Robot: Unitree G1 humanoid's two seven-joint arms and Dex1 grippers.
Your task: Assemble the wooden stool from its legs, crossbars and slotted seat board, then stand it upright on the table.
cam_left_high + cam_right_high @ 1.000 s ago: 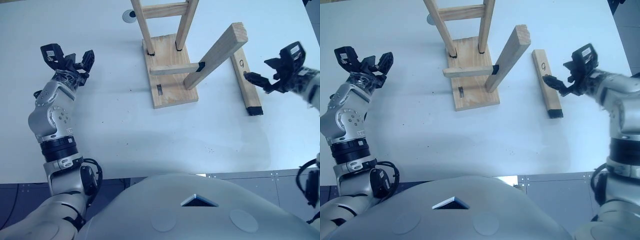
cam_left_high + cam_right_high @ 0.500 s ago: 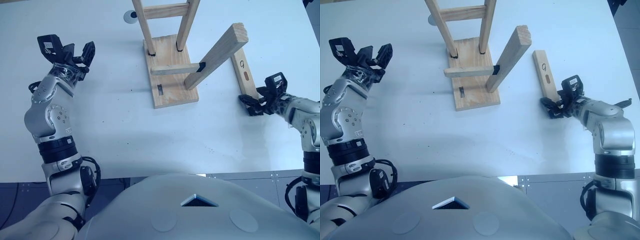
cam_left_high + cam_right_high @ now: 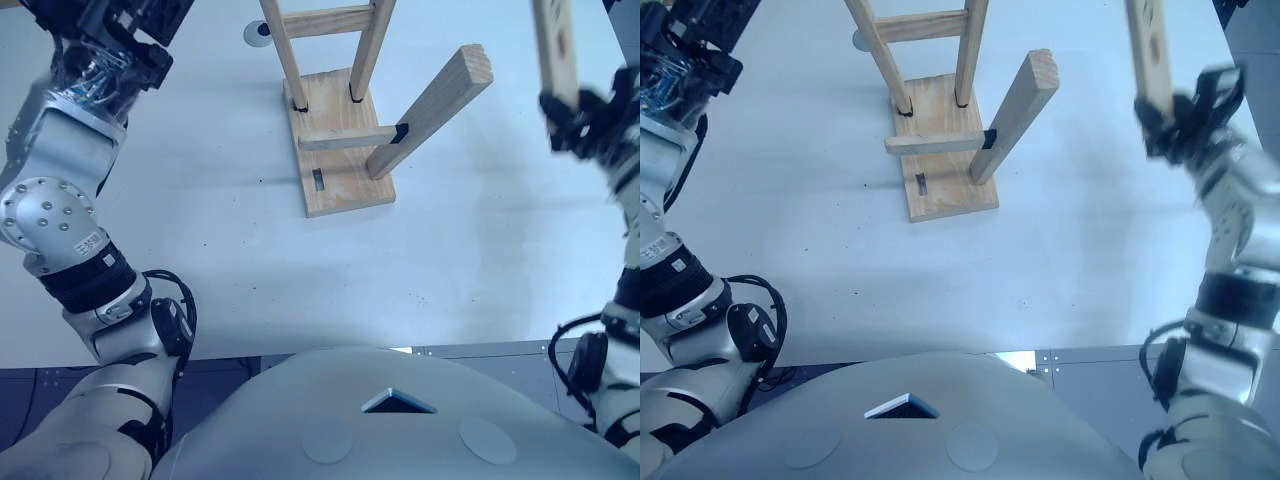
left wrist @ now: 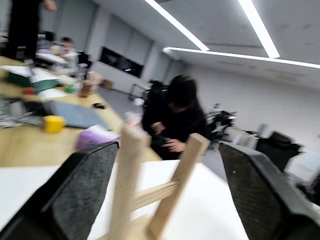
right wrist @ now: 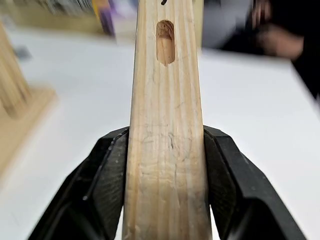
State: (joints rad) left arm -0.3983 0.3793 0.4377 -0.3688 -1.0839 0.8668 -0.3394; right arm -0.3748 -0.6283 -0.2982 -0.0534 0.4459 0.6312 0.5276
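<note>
right wrist view is showing my right claw point(image 5: 167, 146) squeezing the loose leg point(image 5: 166, 100) near 1 end, a pad pressing on either side and the mortise hole point(image 5: 165, 42) facing the camera. in the head views that leg is pointing up and away, hanging off to the right above the bench point(image 3: 200, 250), well apart from the seat board point(image 3: 345, 195). the board is lying flat. 2 legs joined by a crossbar point(image 3: 330, 20) are standing at its far end. a 3rd leg point(image 3: 430, 105) is leaning out to the right, and a short crossbar point(image 3: 345, 137) is running from it across the board. 1 dark slot point(image 3: 318, 180) near the board's left edge is sitting empty. my left claw point(image 4: 167, 195) is hanging at the far left, spread wide and gripping nothing, with the standing legs in front of it.

i am reading the step in hand as bringing this 4th leg to the empty slot. to do it well, i am planning to turn the wrist so the hole is facing the short crossbar's free end. then i am lowering the leg straight down rather than at a slant, since a tilted tenon is likely to jam. the left claw is looking free to steady the leaning leg while i am seating this one.
</note>
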